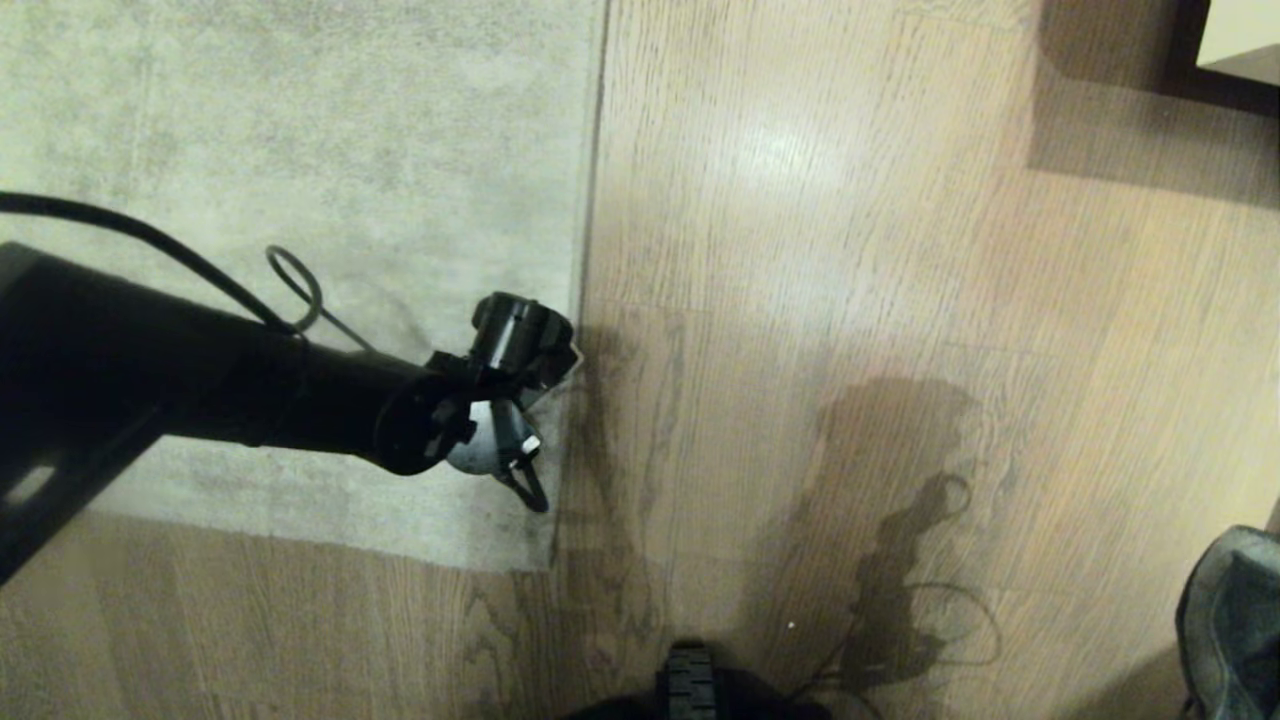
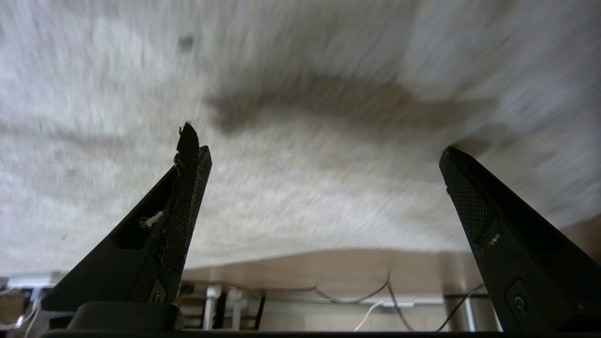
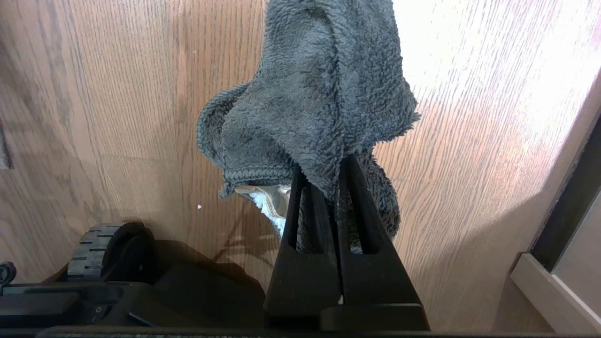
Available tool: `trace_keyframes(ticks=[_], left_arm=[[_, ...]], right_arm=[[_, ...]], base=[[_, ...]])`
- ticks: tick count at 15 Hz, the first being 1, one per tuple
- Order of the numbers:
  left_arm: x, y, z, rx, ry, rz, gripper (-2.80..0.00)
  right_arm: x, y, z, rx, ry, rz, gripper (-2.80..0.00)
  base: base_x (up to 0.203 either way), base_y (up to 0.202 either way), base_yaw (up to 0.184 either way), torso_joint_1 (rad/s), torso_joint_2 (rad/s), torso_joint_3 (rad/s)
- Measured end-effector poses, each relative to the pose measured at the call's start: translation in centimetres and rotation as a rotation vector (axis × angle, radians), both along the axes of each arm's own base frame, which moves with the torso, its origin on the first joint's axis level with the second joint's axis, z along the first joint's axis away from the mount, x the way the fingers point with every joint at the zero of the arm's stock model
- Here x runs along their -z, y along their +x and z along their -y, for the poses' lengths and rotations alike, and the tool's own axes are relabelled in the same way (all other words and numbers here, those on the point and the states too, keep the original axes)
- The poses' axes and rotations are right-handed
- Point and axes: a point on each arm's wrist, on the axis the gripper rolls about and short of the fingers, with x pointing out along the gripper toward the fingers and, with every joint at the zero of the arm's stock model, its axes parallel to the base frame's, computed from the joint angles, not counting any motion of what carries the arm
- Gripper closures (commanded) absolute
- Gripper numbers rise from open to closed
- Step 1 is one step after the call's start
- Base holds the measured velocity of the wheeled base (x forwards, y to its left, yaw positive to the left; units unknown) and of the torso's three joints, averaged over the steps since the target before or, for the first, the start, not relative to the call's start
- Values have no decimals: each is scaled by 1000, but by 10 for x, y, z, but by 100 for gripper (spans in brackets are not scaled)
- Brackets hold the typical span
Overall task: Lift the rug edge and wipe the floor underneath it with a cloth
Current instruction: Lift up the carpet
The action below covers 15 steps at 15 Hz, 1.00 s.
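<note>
Right tool clamps one cloth; left tool gapes over one rug

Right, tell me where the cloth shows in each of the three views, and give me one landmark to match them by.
Head view: the cloth shows at the bottom right edge, cut off by the frame.
Left wrist view: not in it; only the rug fills the space between the open left gripper fingers.
Right wrist view: centre, hanging from the shut right gripper.
Shared landmark: the floor of wood planks, in all three.
</note>
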Motion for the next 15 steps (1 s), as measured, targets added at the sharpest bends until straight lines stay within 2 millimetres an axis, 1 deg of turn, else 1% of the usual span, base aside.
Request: trace_keyframes(ticks=[3,5,8,10,13,15], left_arm=[[-6,-2,0,-5,-17,20,-280],[-15,-6,8,0,-23,54,-280],[-31,-11,23,-47,2,141,-280],[-38,-16,35,-73,-27,197,-280],[-40,-19,44,-103,-37,233,-280],[-38,-15,48,-120,-66,248,-280]], right_arm=[[0,0,0,1,0,0,0],[0,0,0,0,0,0,0],[0,0,0,0,0,0,0],[0,0,0,0,0,0,0],[0,0,0,0,0,0,0],[0,0,0,0,0,0,0]], base=[[0,0,0,0,0,0],[0,0,0,0,0,0],[0,0,0,0,0,0],[0,0,0,0,0,0],[0,0,0,0,0,0],[0,0,0,0,0,0]])
